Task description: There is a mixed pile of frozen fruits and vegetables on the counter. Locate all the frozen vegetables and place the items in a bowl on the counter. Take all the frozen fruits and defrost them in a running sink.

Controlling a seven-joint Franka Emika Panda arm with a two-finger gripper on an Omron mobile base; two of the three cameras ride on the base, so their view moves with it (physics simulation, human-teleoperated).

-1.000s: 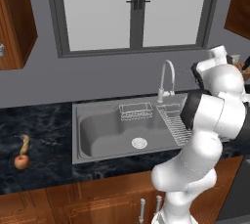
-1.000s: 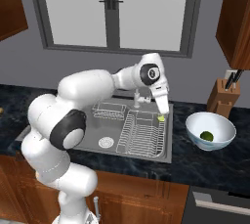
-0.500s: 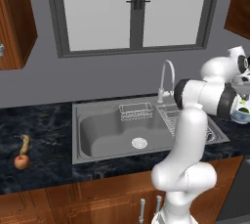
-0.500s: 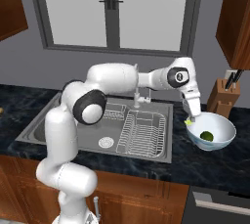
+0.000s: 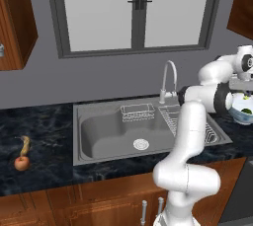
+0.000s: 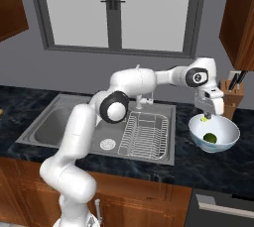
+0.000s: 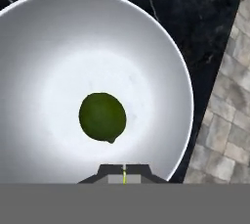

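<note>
The arm reaches far to the right, over the sink (image 6: 99, 122), and ends above the white bowl (image 6: 225, 131) that stands on the black marbled surface (image 6: 213, 166) to the right of the basin. The gripper (image 6: 206, 117) hangs just over the bowl's left side, pointing down into it. Its jaws are closed; a tiny green bit (image 6: 204, 118) sits pinched at the tips, seen as a thin yellow-green sliver (image 7: 123, 175) in the hand view.

Inside the bowl, a round green ball (image 7: 102, 117) rests on the bottom, slightly off centre. In the right base view the same ball (image 6: 211, 137) lies low in the bowl, below and just beside the gripper tips, apart from them.

The sink holds a round drain (image 5: 141, 144) and wire racks (image 6: 144, 132), with the curved silver faucet (image 5: 169, 79) standing behind the basin. Whether water runs cannot be told.

On the surface well to the left of the sink, a small red-orange round fruit (image 5: 21, 163) lies with a slim curved yellow-brown fruit (image 5: 25, 144) just behind it, the two touching or nearly so.

A knife block (image 6: 231, 90) stands on the surface behind the bowl, near the wall. In the left base view the bowl (image 5: 243, 113) appears at the right edge, partly behind the arm.
</note>
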